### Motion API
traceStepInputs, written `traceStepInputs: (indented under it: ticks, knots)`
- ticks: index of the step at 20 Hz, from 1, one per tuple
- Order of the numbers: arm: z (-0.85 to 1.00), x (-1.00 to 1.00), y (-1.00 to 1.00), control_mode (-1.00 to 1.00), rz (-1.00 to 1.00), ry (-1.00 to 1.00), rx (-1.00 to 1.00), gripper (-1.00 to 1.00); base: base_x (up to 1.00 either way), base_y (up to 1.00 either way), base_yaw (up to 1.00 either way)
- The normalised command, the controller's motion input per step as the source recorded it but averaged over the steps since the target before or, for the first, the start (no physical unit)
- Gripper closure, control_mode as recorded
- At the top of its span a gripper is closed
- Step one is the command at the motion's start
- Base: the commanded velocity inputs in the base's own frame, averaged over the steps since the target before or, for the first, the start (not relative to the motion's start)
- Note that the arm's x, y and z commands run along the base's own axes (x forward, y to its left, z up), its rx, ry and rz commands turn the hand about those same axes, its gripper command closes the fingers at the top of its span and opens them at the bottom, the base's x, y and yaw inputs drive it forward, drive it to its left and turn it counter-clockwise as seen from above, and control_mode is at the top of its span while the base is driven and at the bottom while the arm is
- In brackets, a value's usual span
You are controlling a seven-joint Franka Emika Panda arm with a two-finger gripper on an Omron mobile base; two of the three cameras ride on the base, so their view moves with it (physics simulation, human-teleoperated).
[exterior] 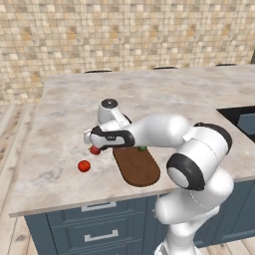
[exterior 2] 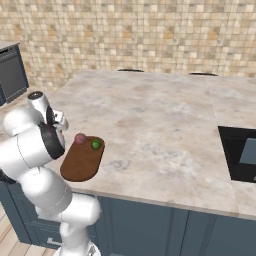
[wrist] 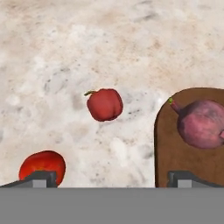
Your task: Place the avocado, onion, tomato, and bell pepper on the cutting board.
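Observation:
The dark-brown cutting board [exterior: 137,168] [exterior 2: 80,162] [wrist: 173,157] lies near the counter's front edge. On its far end sit the purple onion [exterior 2: 80,138] [wrist: 202,123] and the green avocado [exterior: 142,148] [exterior 2: 96,144]. A dark-red bell pepper [exterior: 94,150] [wrist: 104,104] with a small stem rests on the counter just left of the board. The brighter red tomato [exterior: 83,166] [wrist: 42,165] lies further left and nearer the front edge. My gripper [exterior: 91,143] [wrist: 113,178] hovers over the bell pepper, open, with nothing between its fingers.
A dark sink basin [exterior: 241,118] [exterior 2: 239,152] is set into the counter at the far right. Blue drawers [exterior: 99,229] run below the front edge. The marble counter [exterior: 149,94] stretches back toward a tiled wall.

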Motion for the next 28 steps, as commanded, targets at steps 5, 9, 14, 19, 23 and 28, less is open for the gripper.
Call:
traceStepInputs:
  ticks: [5, 9, 14, 19, 23, 28]
  knots:
    - [-0.25, 0.32, 0.16, -1.0, 0.0, 0.0, -0.05, -1.0, 0.0, 0.0, 0.0]
    - [-0.17, 0.37, 0.19, -1.0, 0.0, 0.0, -0.02, -1.0, 0.0, 0.0, 0.0]
    - [-0.09, 0.26, 0.07, -1.0, 0.0, 0.0, -0.01, -1.0, 0.0, 0.0, 0.0]
    - [-0.21, 0.09, 0.0, -1.0, 0.0, 0.0, -0.03, -1.0, 0.0, 0.0, 0.0]
    - [-0.2, 0.09, 0.01, -1.0, 0.0, 0.0, -0.03, -1.0, 0.0, 0.0, 0.0]
    - [-0.21, 0.09, 0.02, -1.0, 0.0, 0.0, -0.03, -1.0, 0.0, 0.0, 0.0]
